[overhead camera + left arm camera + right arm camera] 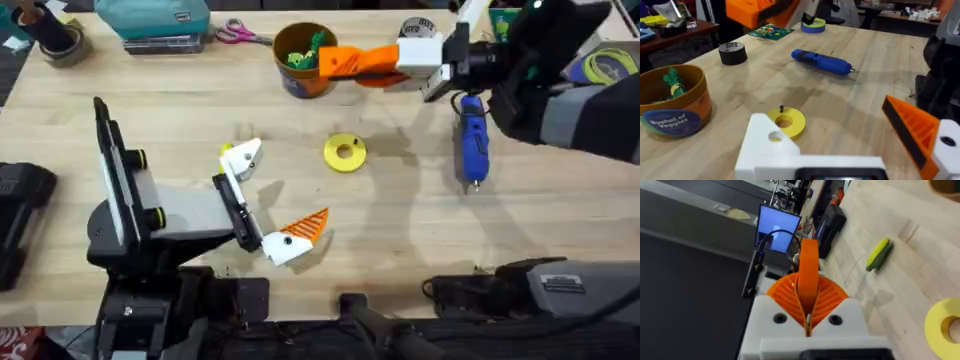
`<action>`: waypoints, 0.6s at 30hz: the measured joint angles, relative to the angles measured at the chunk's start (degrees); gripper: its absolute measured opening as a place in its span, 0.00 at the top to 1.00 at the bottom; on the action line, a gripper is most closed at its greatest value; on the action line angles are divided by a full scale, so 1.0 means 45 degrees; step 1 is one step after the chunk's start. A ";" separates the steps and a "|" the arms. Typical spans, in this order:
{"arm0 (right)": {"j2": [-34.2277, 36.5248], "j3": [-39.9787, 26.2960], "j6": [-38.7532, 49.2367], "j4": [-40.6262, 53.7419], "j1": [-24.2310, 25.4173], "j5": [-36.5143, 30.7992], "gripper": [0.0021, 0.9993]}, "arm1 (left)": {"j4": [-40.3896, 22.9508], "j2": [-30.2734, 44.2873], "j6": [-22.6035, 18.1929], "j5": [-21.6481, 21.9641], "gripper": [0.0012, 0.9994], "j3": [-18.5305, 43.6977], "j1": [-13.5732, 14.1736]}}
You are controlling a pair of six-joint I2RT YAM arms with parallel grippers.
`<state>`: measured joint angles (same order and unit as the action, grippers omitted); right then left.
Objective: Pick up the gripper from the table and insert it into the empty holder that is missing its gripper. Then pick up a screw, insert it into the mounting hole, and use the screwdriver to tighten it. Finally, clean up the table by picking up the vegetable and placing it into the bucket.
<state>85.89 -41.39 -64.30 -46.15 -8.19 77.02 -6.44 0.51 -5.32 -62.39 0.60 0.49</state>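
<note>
The bucket (674, 102) holds green, possibly yellow, toy vegetables (673, 83).

I log, item by item:
- gripper (809, 270): orange wedge, level, pinched in the right gripper (345, 62).
- holder (243, 157): white, bare, left of centre.
- screwdriver (471, 145): blue, lying flat at right, tip toward the near edge.
- bucket (303, 60): orange-brown, upright, far centre, green and yellow pieces inside.
</note>
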 joint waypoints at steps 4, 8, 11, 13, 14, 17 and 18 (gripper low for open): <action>0.0164 0.0385 -0.0105 -0.0747 -0.0005 0.0436 0.99 | 0.0001 0.0000 0.0000 0.0004 0.01 -0.0005 0.0005; 0.0222 0.1278 -0.0531 -0.2747 -0.0188 0.0673 0.99 | 0.0001 0.0000 0.0000 -0.0001 0.01 -0.0004 0.0000; 0.0445 0.1879 -0.0970 -0.3723 -0.0337 0.0765 0.99 | 0.0001 0.0000 0.0000 0.0000 0.01 -0.0004 0.0000; 0.0701 0.2183 -0.1268 -0.4093 -0.0398 0.0815 0.99 | 0.0001 0.0003 0.0000 -0.0001 0.01 0.0000 0.0003; 0.0816 0.2295 -0.1403 -0.4181 -0.0403 0.0824 0.99 | 0.0001 0.0000 0.0000 -0.0001 0.01 -0.0001 0.0000; 0.1090 0.2482 -0.1736 -0.4224 -0.0477 0.0915 0.99 | 0.0001 0.0002 0.0000 -0.0001 0.01 0.0000 0.0000; 0.1144 0.2487 -0.1798 -0.4231 -0.0537 0.0949 0.99 | 0.0001 0.0000 0.0000 -0.0001 0.01 -0.0001 0.0000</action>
<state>91.04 -30.20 -72.39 -65.19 -10.60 81.29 -6.44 0.51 -5.32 -62.39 0.60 0.49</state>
